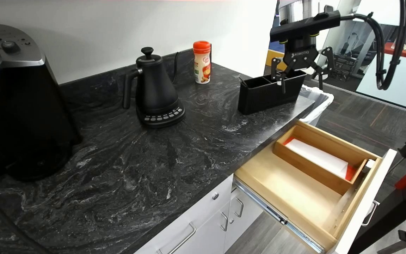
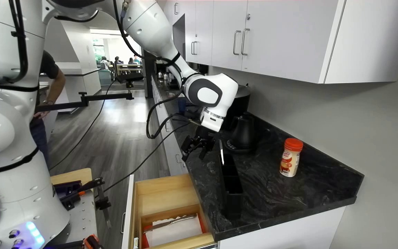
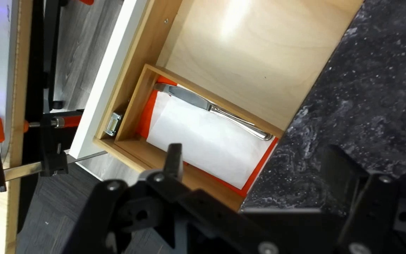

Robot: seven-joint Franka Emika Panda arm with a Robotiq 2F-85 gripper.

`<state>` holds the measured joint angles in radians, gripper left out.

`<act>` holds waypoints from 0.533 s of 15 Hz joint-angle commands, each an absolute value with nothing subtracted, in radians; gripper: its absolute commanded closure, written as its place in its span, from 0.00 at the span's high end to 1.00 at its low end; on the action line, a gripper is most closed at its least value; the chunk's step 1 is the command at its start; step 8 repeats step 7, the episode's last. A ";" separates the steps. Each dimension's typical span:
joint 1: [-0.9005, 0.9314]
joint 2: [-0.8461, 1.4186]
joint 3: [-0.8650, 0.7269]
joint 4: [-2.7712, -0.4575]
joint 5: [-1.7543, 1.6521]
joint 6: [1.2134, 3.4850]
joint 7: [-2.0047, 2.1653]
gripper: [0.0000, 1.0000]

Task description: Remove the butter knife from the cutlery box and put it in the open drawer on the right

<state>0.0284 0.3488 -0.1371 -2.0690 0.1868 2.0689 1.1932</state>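
Note:
A silver butter knife lies in the tray insert of the open drawer, along its wall. It also shows in an exterior view; the tray wall hides it in an exterior view with the drawer. The black cutlery box stands on the counter, also seen in an exterior view. A silver utensil sticks up from one end. My gripper is open and empty, raised beside the box near the counter edge; its fingers also show in the wrist view.
A black kettle and a creamer bottle stand on the dark counter, with a coffee maker farther along. A white-lined bin is beside the drawer. Clamps hold near the robot's table edge.

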 commanded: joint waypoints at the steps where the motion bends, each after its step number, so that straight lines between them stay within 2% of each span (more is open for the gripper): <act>1: 0.026 0.337 -0.118 -2.067 0.170 2.066 1.224 1.00; 8: 0.025 0.346 -0.113 -2.065 0.168 2.068 1.229 1.00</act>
